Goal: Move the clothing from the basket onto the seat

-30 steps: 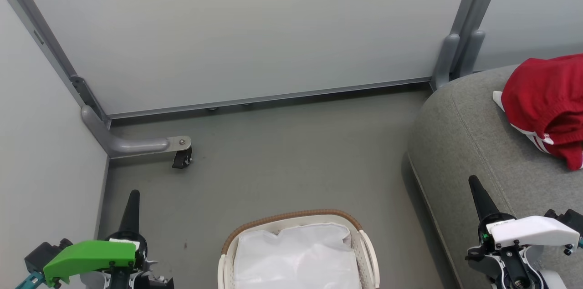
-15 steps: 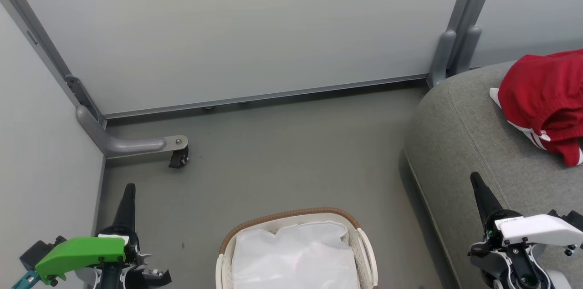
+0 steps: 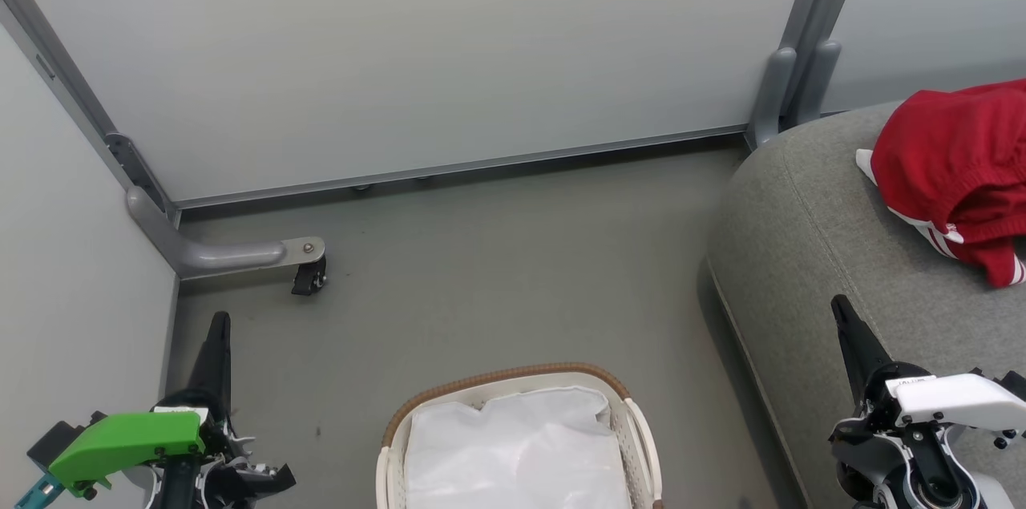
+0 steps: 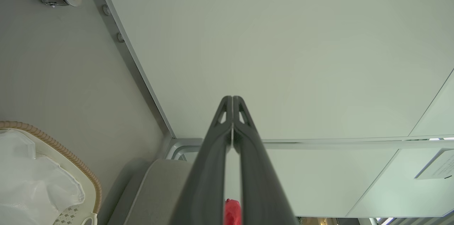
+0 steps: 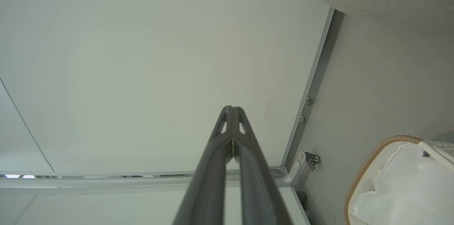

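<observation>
Red clothing point(image 3: 958, 172) with white stripe trim lies bunched on the grey seat point(image 3: 809, 236) at the right. A sliver of the clothing point(image 4: 232, 212) shows between my left fingers, far behind them. The white basket point(image 3: 513, 389) with a brown woven rim stands at the bottom centre of the head view, and only its white liner shows inside. My left gripper point(image 3: 218, 323) is shut and empty over the floor, left of the basket. Shut and empty too, my right gripper point(image 3: 840, 305) hangs over the seat's front edge. Both wrist views show fingertips pressed together.
Pale partition panels point(image 3: 417, 44) close off the back and left. A grey bracket with a black caster point(image 3: 307, 278) juts onto the floor at the back left. Grey posts point(image 3: 789, 88) stand at the seat's far corner. Open grey floor point(image 3: 513, 268) lies between basket and panels.
The whole head picture has shifted slightly left and up, so the camera has moved. Both grippers stay shut, and the clothing stays on the seat.
</observation>
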Available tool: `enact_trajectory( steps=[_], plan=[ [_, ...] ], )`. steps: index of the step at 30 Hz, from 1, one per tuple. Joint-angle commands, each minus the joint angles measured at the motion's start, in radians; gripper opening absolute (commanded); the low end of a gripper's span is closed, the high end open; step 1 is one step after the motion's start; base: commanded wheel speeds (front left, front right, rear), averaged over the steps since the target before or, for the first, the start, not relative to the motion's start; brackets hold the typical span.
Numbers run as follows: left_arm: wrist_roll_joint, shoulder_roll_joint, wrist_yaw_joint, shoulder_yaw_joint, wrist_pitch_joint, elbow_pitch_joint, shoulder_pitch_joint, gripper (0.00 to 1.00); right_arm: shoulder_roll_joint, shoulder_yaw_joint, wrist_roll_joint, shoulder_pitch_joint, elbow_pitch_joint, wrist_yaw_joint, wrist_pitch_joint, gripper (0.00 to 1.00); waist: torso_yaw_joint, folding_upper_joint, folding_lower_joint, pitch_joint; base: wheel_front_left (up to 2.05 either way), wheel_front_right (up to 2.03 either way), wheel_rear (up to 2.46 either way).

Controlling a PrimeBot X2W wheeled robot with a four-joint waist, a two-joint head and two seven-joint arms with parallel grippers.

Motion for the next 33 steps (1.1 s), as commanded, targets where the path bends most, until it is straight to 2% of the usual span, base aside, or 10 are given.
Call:
enact_trajectory(
  steps=[1, 7, 33],
  plan=[
    [-0.019, 0.005, -0.008, 0.008, 0.008, -0.005, -0.019, 0.0, -0.006, -0.004, 0.021, -0.011, -0.007, 0.0, 0.006, 0.0, -0.001, 0.0, 0.0, 0.001, 0.0, 0.0, 0.0],
    [-0.052, 0.004, -0.01, 0.016, 0.018, -0.007, -0.023, 0.0, -0.006, -0.008, 0.06, -0.012, -0.011, -0.001, 0.015, 0.0, -0.006, 0.0, 0.0, 0.004, 0.0, 0.0, 0.0],
    [-0.046, 0.002, -0.009, 0.017, 0.018, -0.006, -0.02, 0.0, -0.006, -0.007, 0.055, -0.011, -0.01, -0.001, 0.015, 0.0, -0.006, 0.0, 0.0, 0.004, 0.0, 0.0, 0.0]
  ],
)
